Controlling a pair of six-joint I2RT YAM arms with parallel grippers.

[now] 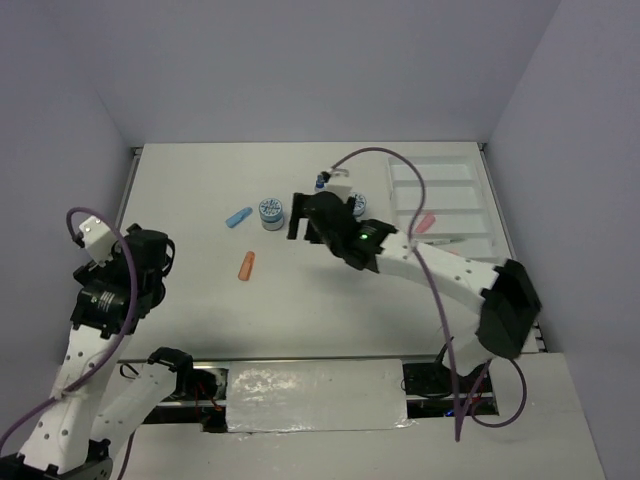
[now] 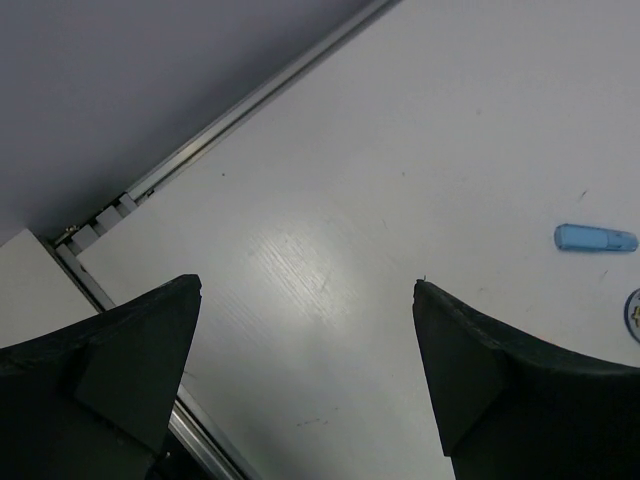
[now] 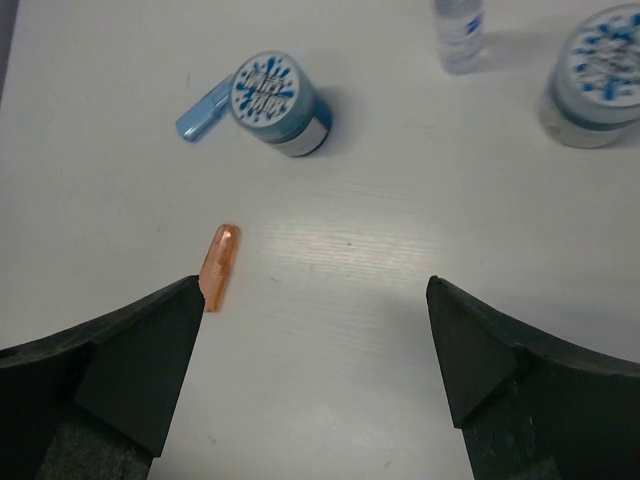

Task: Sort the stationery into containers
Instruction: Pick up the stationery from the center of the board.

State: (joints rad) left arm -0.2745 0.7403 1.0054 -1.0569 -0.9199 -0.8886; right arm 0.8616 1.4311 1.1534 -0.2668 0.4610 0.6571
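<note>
The right gripper [image 1: 295, 218] is held apart and empty, the orange piece [image 1: 247, 265] being seen at its eight o'clock in the top view, while the left gripper [image 2: 308, 300] is likewise spread.

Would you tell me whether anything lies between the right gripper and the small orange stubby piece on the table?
Nothing visible does. The open right gripper faces the orange stubby piece across bare white table; the round blue-grey jar and the blue stubby piece lie beyond it, off the path.

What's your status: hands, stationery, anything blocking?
Left hand open, empty. Right hand open, empty, near orange piece. Blue piece also outside tray. Nothing blocking.
</note>
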